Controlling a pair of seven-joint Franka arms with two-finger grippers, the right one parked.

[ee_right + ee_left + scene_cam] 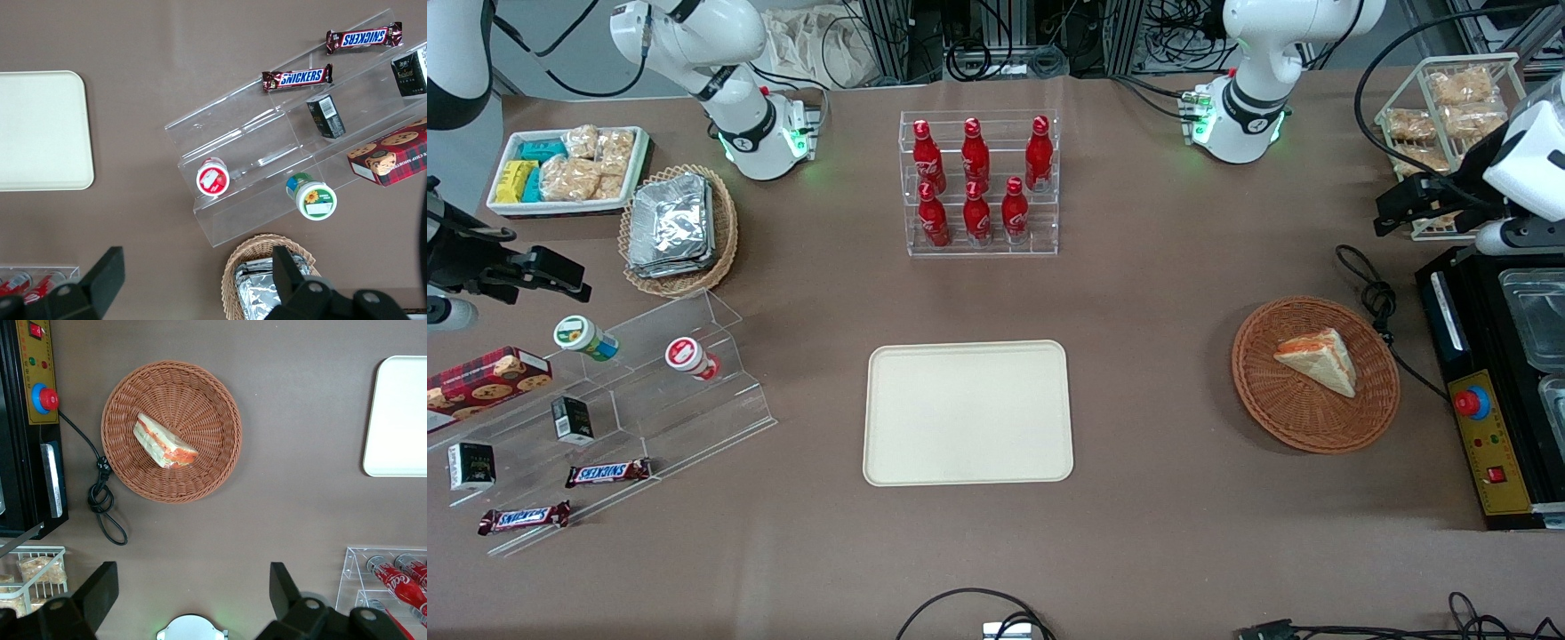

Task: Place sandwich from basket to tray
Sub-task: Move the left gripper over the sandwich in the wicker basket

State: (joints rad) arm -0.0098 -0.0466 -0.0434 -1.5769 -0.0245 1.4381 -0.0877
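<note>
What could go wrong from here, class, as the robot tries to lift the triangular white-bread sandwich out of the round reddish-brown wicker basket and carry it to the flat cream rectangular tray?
1. The triangular white-bread sandwich looks soft and layered; the open gripper, high above the table, may crush or split it.
2. The round reddish-brown wicker basket looks light and could shift or lift.
3. The black coiled cable lies beside the basket and could snag a low approach.
4. The flat cream rectangular tray is well away toward the parked arm's end; a loose grip could drop it.

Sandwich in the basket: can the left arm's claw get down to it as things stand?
Probably yes. The sandwich lies uncovered in the basket, with nothing on it or over it. The claw hangs open above the table, farther from the front camera than the basket, nothing between them.
</note>
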